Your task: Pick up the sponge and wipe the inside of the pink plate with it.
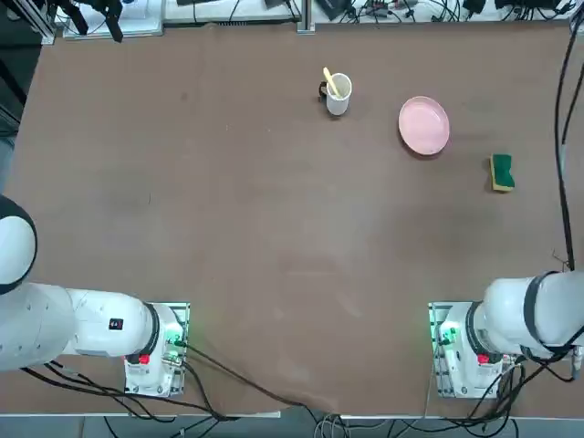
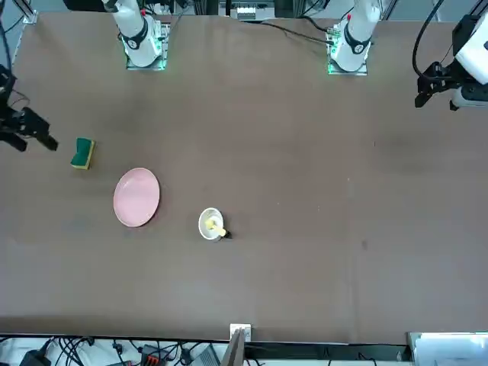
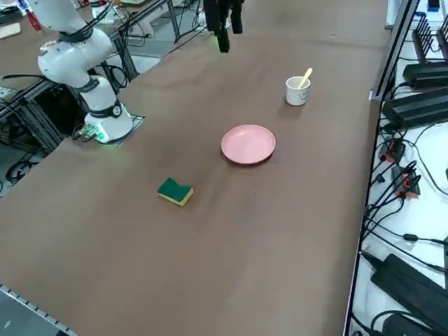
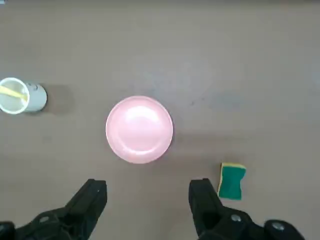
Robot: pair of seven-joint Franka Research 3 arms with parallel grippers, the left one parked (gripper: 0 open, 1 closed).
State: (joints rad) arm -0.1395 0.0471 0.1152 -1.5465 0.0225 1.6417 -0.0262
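My right gripper [image 4: 149,192] is high above the table [image 1: 228,228], jaws spread wide, nothing between them. Only the two black fingers [image 4: 90,200] show in the wrist view, cut off at the frame edge; the overhead view shows just my base and shoulder, the hand is out of shot. In the front view the gripper is a dark shape half clipped at the picture's left edge.

Sponge [image 3: 175,190]: small rectangular block, rough green scouring top over yellow foam, lying flat and untouched, near the pink plate [image 3: 248,144] but clear of it, on my right of it.

Plate: round, shallow, glossy pale pink, slightly raised rim, bare inside.

White mug [image 1: 338,93] stands on the plate's other side, well apart, with a yellow stick-like item in it; can't tell what that is. Table surface is matte brown, flat.
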